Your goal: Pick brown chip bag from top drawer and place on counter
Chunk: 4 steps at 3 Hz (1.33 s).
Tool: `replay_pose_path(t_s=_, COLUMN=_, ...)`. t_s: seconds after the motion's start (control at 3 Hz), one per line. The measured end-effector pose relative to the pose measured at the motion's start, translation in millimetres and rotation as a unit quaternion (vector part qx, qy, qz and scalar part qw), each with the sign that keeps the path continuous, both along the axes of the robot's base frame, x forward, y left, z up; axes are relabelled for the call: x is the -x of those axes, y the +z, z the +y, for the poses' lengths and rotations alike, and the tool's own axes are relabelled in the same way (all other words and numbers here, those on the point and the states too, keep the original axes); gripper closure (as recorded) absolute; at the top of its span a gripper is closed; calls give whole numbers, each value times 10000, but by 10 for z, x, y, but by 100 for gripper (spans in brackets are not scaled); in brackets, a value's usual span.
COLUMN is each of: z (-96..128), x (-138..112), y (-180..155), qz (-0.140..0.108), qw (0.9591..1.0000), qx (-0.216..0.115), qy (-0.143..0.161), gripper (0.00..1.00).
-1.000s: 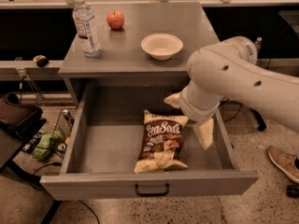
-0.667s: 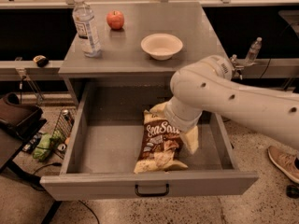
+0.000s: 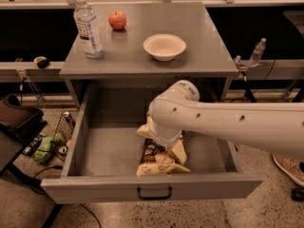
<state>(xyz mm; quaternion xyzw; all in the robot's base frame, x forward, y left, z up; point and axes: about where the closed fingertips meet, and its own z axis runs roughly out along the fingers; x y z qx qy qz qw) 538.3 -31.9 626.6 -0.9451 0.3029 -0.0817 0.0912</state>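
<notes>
At the far left, a dark bag [image 3: 19, 120] sits beside the cabinet, and a green bundle [image 3: 45, 148] lies on the speckled floor next to a wire basket [image 3: 64, 125]. On the counter [image 3: 128, 56], from left to right, stand one clear water bottle [image 3: 88, 25] with a white cap, one red apple [image 3: 117, 20] and one pale bowl [image 3: 164, 46]. The print on the bottle's label cannot be read.

Below the counter the top drawer [image 3: 95, 189] is pulled fully out, with its dark handle [image 3: 154, 193] at the centre of the front panel. The single brown chip bag [image 3: 159, 161] lies on the drawer floor, right of centre and close to the front panel. The arm covers its upper part and its lettering.

The white arm [image 3: 237, 125] reaches in from the right edge. The pincer [image 3: 161, 141] is down inside the drawer, right over the bag. Its cream fingers [image 3: 144, 130] stand apart, one showing at each side of the wrist.

A second, smaller bottle [image 3: 256, 51] stands on the ledge at the upper right, which makes two bottles in all. One shoe [image 3: 289, 167] shows at the right edge.
</notes>
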Motion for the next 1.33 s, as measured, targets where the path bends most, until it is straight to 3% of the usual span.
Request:
replay_pose_path(t_s=0.33, z=146, x=26, y=-310, qz=202, qw=9996, qx=50, qy=203, gripper=18)
replay_pose_path(t_s=1.0, z=149, x=30, y=-322, qz=217, qw=9995, qx=50, qy=206, gripper=65)
replay_pose_path(t_s=1.33, z=149, x=30, y=-246, qz=217, qw=9995, qx=50, qy=206, gripper=96)
